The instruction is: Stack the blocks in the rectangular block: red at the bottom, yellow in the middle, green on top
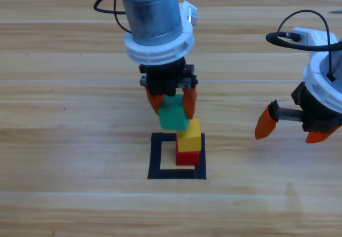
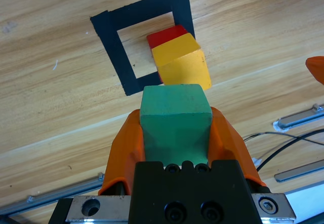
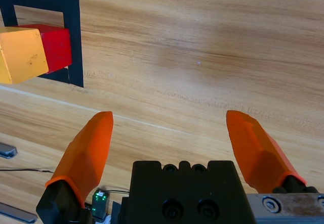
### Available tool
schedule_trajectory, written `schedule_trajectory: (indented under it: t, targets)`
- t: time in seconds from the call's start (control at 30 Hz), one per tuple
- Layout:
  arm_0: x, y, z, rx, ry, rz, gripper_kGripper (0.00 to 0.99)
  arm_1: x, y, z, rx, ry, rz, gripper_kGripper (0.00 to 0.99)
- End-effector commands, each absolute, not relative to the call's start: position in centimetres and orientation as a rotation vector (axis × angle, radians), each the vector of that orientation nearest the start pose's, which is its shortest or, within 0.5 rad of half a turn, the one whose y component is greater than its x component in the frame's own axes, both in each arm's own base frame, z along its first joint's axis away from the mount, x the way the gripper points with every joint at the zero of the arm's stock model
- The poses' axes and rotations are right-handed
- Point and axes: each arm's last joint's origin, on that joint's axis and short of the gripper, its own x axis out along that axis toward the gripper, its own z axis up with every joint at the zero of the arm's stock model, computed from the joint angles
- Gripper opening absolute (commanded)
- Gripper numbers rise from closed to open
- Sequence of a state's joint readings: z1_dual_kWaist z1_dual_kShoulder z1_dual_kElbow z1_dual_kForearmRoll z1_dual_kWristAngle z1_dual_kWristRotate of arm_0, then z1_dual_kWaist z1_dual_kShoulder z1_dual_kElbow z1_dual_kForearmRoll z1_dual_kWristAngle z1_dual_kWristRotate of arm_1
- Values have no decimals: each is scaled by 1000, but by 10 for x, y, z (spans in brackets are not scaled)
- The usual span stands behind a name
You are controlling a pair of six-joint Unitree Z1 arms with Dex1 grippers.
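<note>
The red cube [image 1: 187, 157] sits at the right side of the black tape rectangle [image 1: 156, 157], partly over its right strip. The yellow cube [image 1: 189, 135] rests on top of the red one. My left gripper [image 1: 172, 104] is shut on the teal-green cube [image 1: 172, 117], held in the air just behind and left of the yellow cube. In the left wrist view the green cube [image 2: 175, 120] fills the space between the jaws, with the yellow cube [image 2: 183, 63] and red cube [image 2: 167, 34] beyond it. My right gripper [image 1: 290, 129] hangs open at the right, holding nothing.
Bare wood shows inside the left half of the tape rectangle [image 2: 144, 37]. In the right wrist view the yellow cube [image 3: 20, 54], the red cube [image 3: 55, 47] and the tape rectangle [image 3: 73, 37] sit at the upper left. Black cables trail from both arms.
</note>
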State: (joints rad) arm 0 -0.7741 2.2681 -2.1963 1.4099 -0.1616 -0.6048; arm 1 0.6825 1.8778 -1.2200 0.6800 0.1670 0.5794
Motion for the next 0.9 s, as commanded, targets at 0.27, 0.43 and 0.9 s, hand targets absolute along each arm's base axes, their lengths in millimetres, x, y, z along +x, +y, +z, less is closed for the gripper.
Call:
schedule_trajectory:
  t: [0.27, 0.43, 0.9]
  targets:
    - [314, -353, 277, 25, 1620, -302, 94, 258, 213, 231, 119, 1461, 278, 989]
    - [313, -354, 276, 33, 1615, -298, 94, 258, 213, 231, 119, 1461, 278, 989]
    - [314, -351, 276, 68, 1587, -274, 92, 259, 212, 231, 119, 1461, 273, 989]
